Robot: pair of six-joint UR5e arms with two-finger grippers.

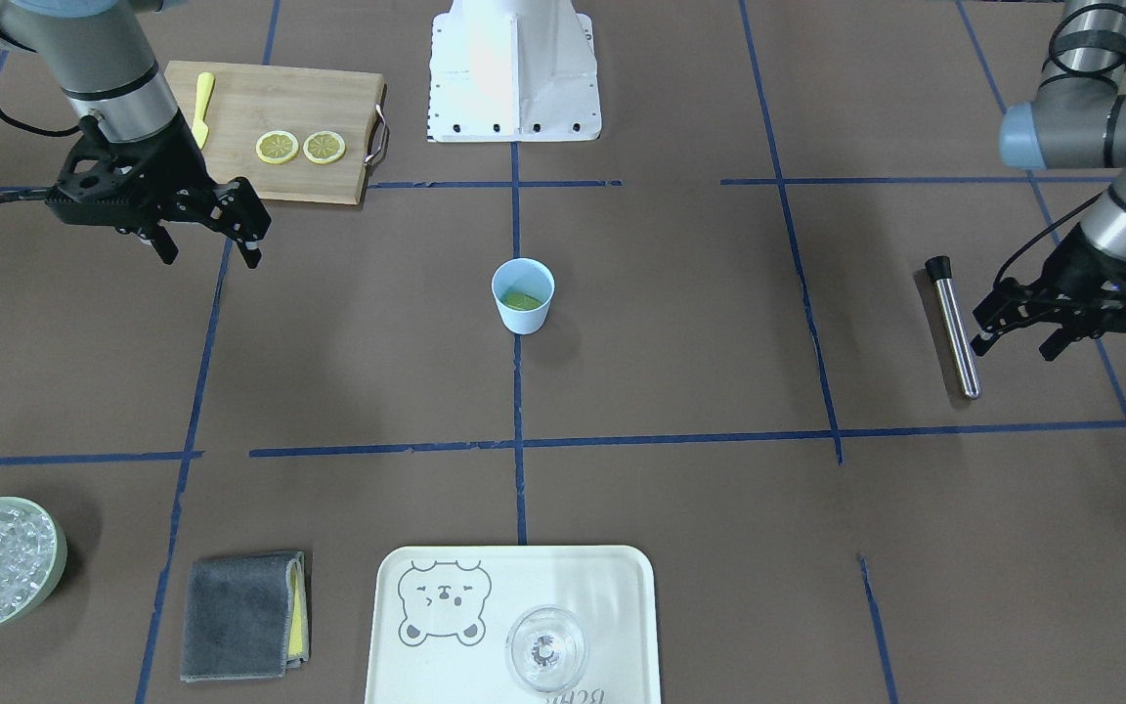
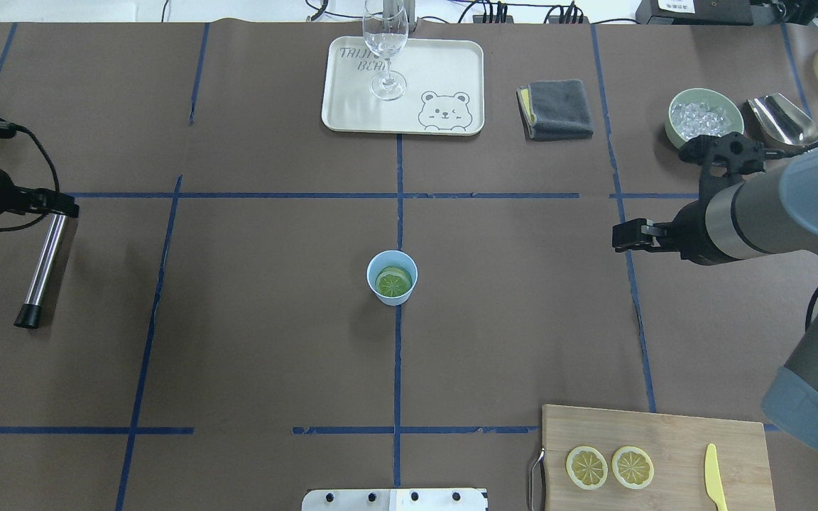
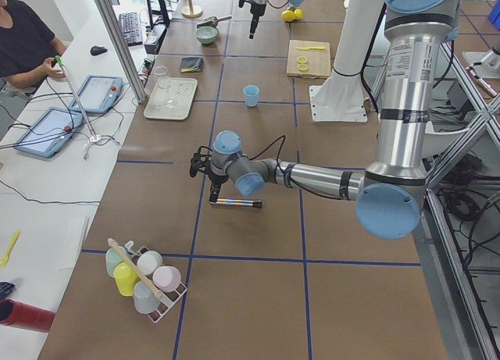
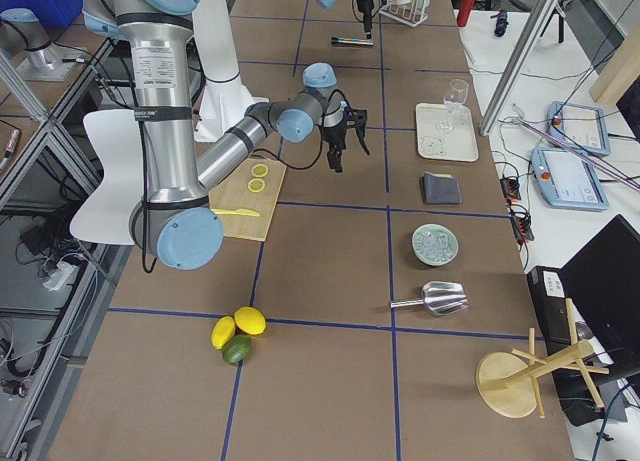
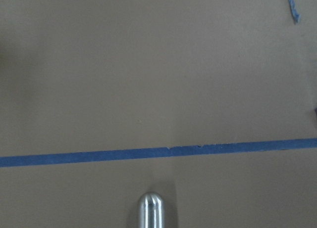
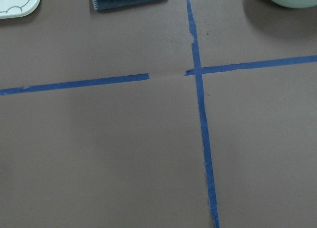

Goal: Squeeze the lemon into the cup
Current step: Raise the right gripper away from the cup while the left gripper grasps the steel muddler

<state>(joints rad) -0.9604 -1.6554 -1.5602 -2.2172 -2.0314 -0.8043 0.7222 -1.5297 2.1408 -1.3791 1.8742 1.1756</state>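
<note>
right hand (image 1: pixel 209 256) empty, fingers apart — lemon (image 2: pixel 393 282) down inside blue cup (image 2: pixel 393 301)

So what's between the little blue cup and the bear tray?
Only bare brown table crossed by blue tape lines separates the small light-blue cup from the cream bear-print tray, as the overhead view shows.

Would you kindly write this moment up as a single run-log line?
lemon slice: inside cup | cup: upright, unheld | left gripper: open, empty, near metal rod | right gripper: open, empty, near cutting board
</note>
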